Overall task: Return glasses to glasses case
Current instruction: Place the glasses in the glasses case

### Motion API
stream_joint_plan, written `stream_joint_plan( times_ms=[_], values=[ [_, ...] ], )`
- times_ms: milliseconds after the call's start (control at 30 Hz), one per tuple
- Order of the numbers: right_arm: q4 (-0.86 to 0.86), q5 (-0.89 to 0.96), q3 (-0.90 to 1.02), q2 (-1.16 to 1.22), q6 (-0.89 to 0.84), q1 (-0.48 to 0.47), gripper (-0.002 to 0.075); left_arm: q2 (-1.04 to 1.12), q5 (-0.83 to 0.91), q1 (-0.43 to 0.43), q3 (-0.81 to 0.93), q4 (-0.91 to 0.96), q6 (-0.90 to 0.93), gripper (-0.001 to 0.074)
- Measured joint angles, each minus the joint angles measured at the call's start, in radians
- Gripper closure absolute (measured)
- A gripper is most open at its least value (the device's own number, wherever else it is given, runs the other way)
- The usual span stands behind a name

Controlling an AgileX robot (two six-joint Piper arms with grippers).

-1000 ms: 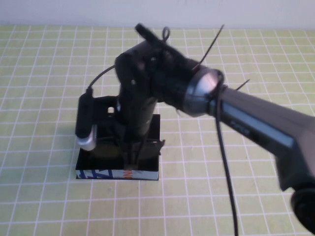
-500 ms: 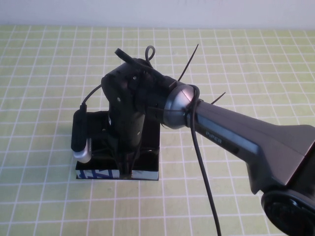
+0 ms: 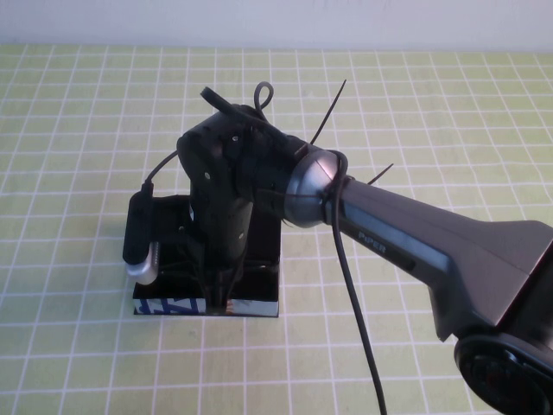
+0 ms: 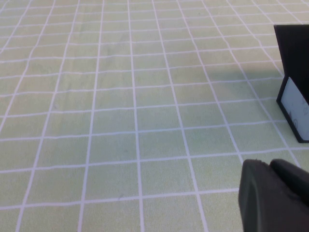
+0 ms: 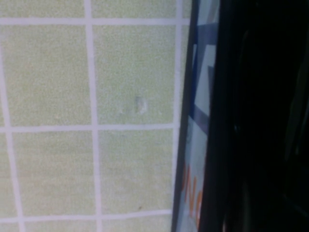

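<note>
The glasses case [image 3: 259,304] lies open left of the table's middle, its light blue printed front facing me. My right gripper [image 3: 219,292] reaches straight down into it from above, and its body covers most of the black inside. The glasses are hidden. The right wrist view shows the case's blue and orange front [image 5: 198,121] beside a dark interior. My left gripper [image 4: 270,165] is out of the high view. It hangs low over bare cloth with its fingertips together and nothing between them. The case [image 4: 294,106] stands at the edge of the left wrist view.
A yellow-green cloth with a white grid [image 3: 415,95] covers the table. A pale wall [image 3: 276,22] runs along the back. The right arm [image 3: 432,251] and its black cable [image 3: 354,303] cross the right half of the table.
One second ago the right gripper was higher, with a dark part sticking out at the case's right side. It has dropped down into the case. It has barely moved in the last half second.
</note>
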Motion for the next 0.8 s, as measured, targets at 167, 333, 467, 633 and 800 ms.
stream_joint_plan(
  times_ms=[167, 333, 467, 633, 800],
  values=[
    [0.000, 0.000, 0.000, 0.000, 0.010, 0.000, 0.0667, 0.000, 0.000, 0.000, 0.000, 0.000, 0.000, 0.0737],
    [0.000, 0.000, -0.002, 0.000, 0.013, 0.000, 0.0667, 0.000, 0.000, 0.000, 0.000, 0.000, 0.000, 0.0737],
    [0.000, 0.000, -0.002, 0.000, 0.013, 0.002, 0.0668, 0.000, 0.000, 0.000, 0.000, 0.000, 0.000, 0.0737],
    [0.000, 0.000, -0.017, 0.000, 0.013, 0.008, 0.0668, 0.000, 0.000, 0.000, 0.000, 0.000, 0.000, 0.0737],
    [0.001, 0.002, -0.038, 0.000, 0.024, 0.010, 0.0668, 0.000, 0.000, 0.000, 0.000, 0.000, 0.000, 0.0737]
  ],
)
